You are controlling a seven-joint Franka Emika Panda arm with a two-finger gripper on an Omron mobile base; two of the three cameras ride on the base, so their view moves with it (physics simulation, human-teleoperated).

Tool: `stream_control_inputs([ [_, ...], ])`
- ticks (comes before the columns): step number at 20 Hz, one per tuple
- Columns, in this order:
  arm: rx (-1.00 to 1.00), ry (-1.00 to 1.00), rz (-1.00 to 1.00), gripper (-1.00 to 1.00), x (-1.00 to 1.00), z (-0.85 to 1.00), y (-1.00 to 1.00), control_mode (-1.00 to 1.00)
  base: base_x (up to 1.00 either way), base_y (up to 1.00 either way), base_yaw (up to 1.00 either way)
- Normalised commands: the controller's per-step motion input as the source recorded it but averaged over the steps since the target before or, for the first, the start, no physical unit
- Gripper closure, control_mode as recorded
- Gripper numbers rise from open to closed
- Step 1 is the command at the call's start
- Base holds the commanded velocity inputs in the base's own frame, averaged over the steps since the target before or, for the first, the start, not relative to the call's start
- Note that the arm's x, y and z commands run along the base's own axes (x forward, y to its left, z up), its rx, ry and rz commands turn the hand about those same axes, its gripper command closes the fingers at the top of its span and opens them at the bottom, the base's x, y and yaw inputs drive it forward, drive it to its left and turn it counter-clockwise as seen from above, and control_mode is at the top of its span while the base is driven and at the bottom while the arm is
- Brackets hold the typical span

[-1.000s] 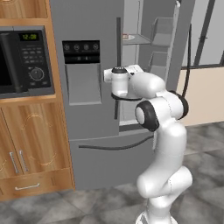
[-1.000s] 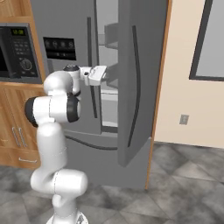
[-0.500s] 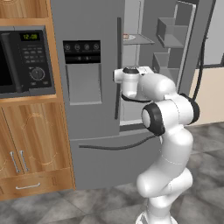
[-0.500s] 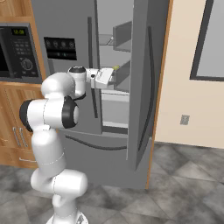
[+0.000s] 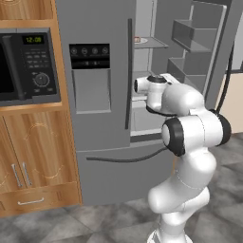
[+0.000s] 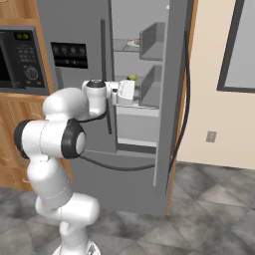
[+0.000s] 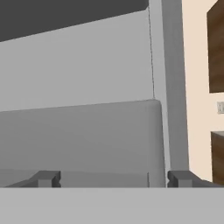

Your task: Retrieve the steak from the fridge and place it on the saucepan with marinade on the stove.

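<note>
Since a second ago: the right door of the fridge swings wider, from partly open to nearly full, and the arm turns toward the opening.
Meaning: access to the shelves looks won; I'd judge the door step about done and the reach for the meat next.
Gripper: level with the middle shelf, at the mouth of the compartment; hand view shows both finger tips set wide apart with nothing between them, facing grey inner wall and a bin.
Steak: a small reddish patch on a pale plate on the upper shelf, higher than the hand and deeper in; too small to read its shape.
Same shelf, right base view: plate toward the shelf back.
Middle shelf: a small yellow-green item just behind the hand.
Saucepan, stove: somewhere off to the side, I can't place them.
</note>
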Motion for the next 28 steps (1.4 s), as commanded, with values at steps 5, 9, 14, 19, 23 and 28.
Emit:
stream_control_inputs([
  [5,0.0,0.0,0.01,-1.0,0.0,0.0,-0.37,-1.0,0.0,0.0,0.0],
  [9,-0.01,0.0,0.0,-1.0,-0.04,0.0,0.09,-1.0,0.0,0.0,0.0],
  [14,-0.01,-0.01,0.09,-1.0,-0.36,0.0,0.41,-1.0,0.0,0.0,0.0],
  [19,0.0,-0.01,0.25,-1.0,-0.21,0.0,0.79,-1.0,0.0,0.0,0.0],
  [23,0.0,-0.05,0.33,-1.0,-0.05,0.1,0.62,-1.0,0.0,0.0,0.0],
  [28,0.0,0.0,0.42,-1.0,0.0,0.02,0.59,-1.0,0.0,0.0,0.0],
])
